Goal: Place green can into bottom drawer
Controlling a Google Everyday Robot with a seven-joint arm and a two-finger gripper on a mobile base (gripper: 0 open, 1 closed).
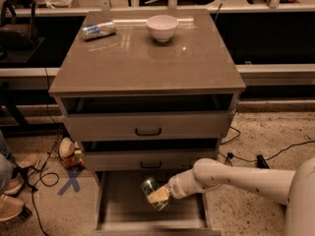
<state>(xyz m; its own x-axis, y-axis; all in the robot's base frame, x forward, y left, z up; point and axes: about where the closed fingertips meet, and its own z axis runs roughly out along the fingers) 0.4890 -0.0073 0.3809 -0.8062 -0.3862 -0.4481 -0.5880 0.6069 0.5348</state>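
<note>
A speckled floor runs under a grey-brown cabinet, with dark shelving behind it at the far side of the room. Nearest of all, the bottom drawer is pulled out, its flat floor bare. The pincer hangs over the middle of this drawer, closed on the green can, which lies tilted in the grip with one silvery end turned up and to the left. The white arm reaches in from the right, crossing the drawer's right wall. Whether the can touches the drawer floor I cannot tell; it looks to be just above it.

To finish the step well, the arm should lower until the can meets the floor, keep clear of the middle drawer front just beyond it, and release only once the can is supported. A can laid on its side may roll, so a low, gentle release away from the side walls is best.

Farther back are the top drawer, then the surface, which carries a white bowl and, at the far left, a silver-blue can.
</note>
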